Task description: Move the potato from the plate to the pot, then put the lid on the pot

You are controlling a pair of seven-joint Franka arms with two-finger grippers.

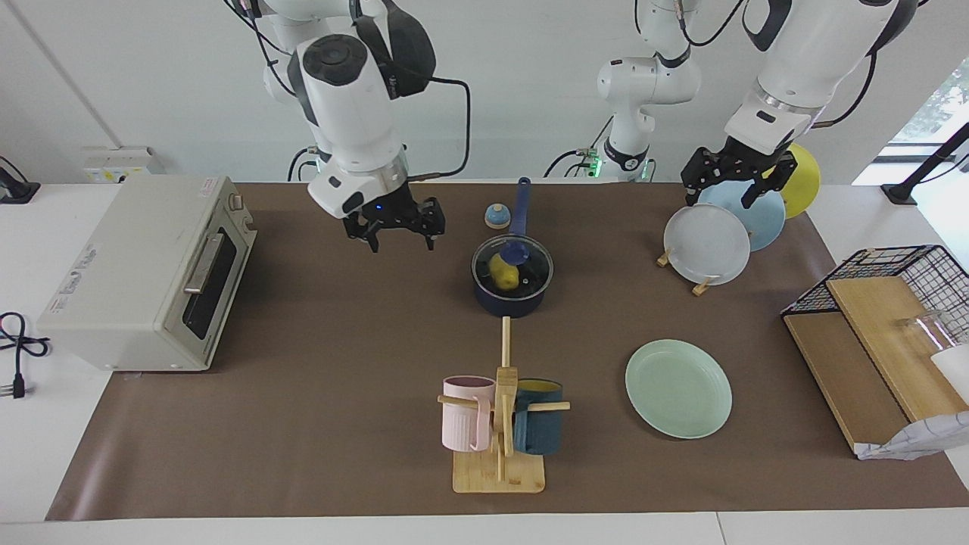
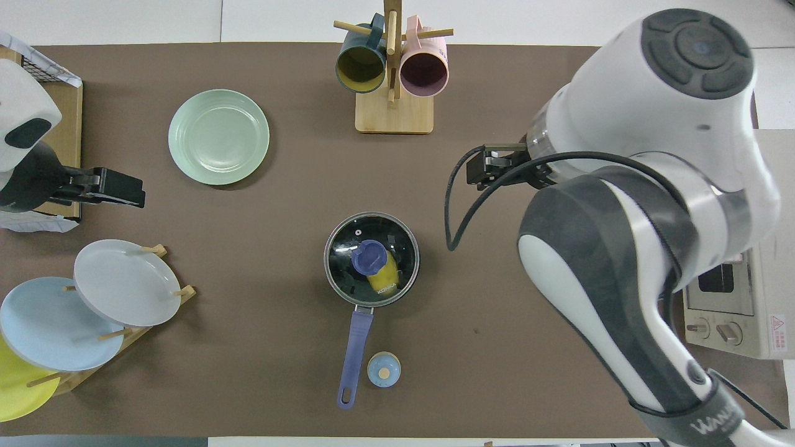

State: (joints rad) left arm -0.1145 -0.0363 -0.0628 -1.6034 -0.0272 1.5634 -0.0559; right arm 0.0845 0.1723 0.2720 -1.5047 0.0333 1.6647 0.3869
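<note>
Potato (image 1: 503, 272) inside pot (image 1: 512, 298), lid (image 1: 512, 265) on; plate (image 1: 678, 388) bare; right gripper (image 1: 394, 234) and left gripper (image 1: 725, 194) hang aloft, jaws open.

I read "KONKA" on the glass lid (image 2: 371, 259), and a red warning triangle on the toaster oven (image 2: 739, 304).

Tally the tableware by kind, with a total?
Plates: 4 — mint plate, grey, light-blue, yellow
Mugs: 2 — pink, teal
Pot: 1
Lid: 1
Total: 8
</note>
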